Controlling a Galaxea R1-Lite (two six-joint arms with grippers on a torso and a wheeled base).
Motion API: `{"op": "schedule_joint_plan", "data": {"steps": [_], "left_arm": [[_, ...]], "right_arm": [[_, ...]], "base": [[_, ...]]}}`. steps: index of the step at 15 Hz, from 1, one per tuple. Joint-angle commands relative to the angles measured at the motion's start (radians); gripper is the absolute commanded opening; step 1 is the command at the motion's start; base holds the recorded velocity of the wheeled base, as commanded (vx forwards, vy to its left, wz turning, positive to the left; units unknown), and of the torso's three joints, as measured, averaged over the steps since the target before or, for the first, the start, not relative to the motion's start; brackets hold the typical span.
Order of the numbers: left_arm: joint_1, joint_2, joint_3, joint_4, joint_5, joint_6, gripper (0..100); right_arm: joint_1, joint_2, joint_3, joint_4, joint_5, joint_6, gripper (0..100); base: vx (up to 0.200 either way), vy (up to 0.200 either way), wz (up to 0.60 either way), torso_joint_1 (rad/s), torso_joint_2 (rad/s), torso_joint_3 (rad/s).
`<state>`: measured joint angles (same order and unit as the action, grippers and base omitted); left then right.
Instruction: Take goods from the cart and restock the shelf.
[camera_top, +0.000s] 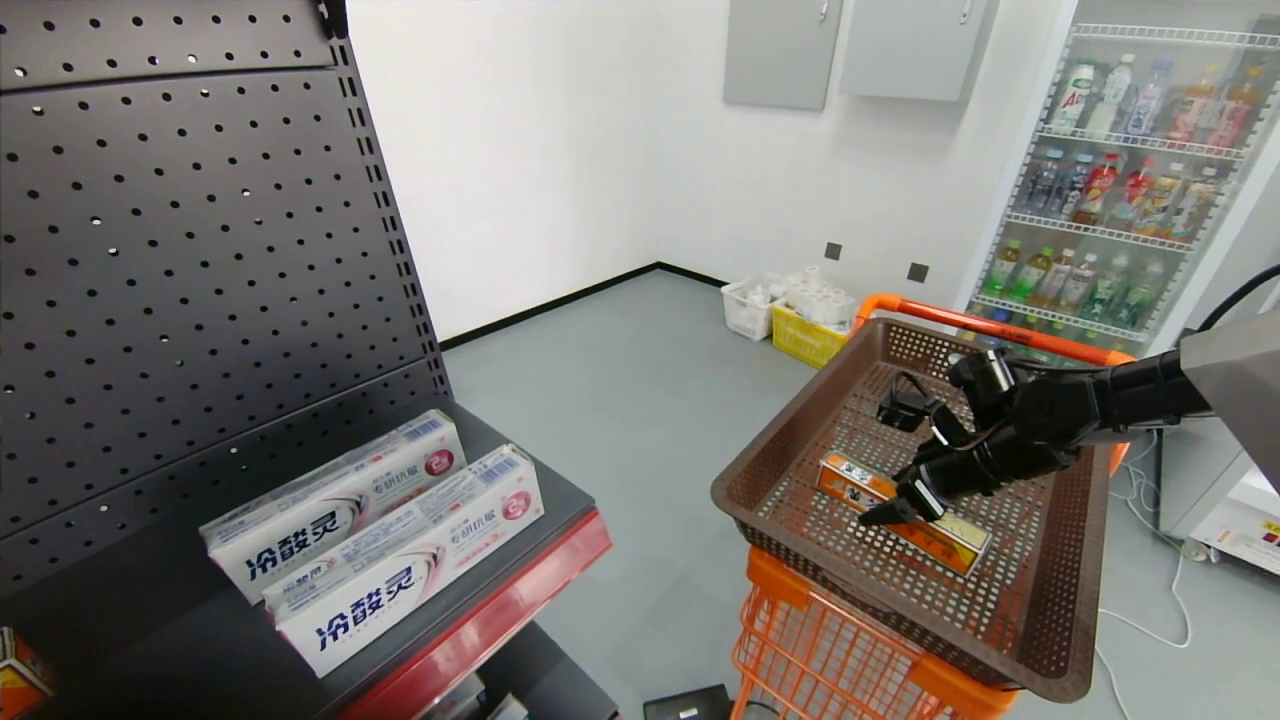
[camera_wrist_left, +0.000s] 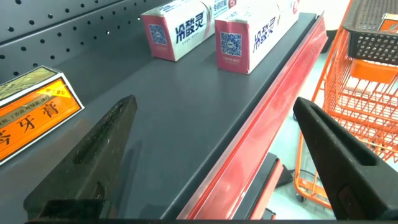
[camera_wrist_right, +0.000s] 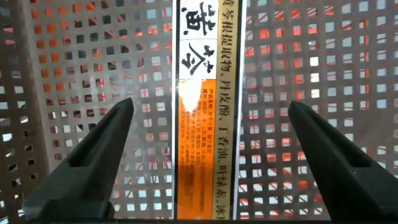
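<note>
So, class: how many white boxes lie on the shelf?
2. One box lies by the pegboard, the other beside it nearer the shelf's front; more may sit out of frame.

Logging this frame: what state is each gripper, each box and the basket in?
basket: atop the cart, holding one box.
orange box in basket: lying flat, ungripped.
right gripper: open, straddling that box.
left gripper: open, empty, over the shelf.
white boxes: two, lying flat side by side on the shelf.
orange box on shelf: lying flat beside left gripper.
</note>
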<state>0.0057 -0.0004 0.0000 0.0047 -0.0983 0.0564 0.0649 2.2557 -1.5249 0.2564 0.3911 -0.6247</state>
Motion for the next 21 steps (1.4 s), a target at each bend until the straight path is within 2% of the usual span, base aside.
{"op": "schedule_joint_plan", "data": {"steps": [1, 9, 10, 17, 21], "left_arm": [[0.0, 0.0, 0.0, 0.0, 0.0, 0.0, 100], [0.0, 0.0, 0.0, 0.0, 0.0, 0.0, 100], [0.0, 0.0, 0.0, 0.0, 0.0, 0.0, 100], [0.0, 0.0, 0.0, 0.0, 0.0, 0.0, 100], [0.0, 0.0, 0.0, 0.0, 0.0, 0.0, 100]], "right_arm": [[-0.002, 0.011, 0.002, -0.005, 0.0, -0.001, 100], [-0.008, 0.028, 0.0, -0.029, -0.018, -0.049, 100], [-0.005, 0.03, -0.001, -0.029, -0.02, -0.049, 0], [0.006, -0.001, -0.001, -0.02, -0.02, -0.036, 0], [0.001, -0.085, 0.005, -0.023, -0.018, 0.033, 0]], "base": [[0.0, 0.0, 0.0, 0.0, 0.0, 0.0], [0.0, 0.0, 0.0, 0.0, 0.0, 0.0], [0.0, 0.0, 0.0, 0.0, 0.0, 0.0], [0.0, 0.0, 0.0, 0.0, 0.0, 0.0], [0.0, 0.0, 0.0, 0.0, 0.0, 0.0]]}}
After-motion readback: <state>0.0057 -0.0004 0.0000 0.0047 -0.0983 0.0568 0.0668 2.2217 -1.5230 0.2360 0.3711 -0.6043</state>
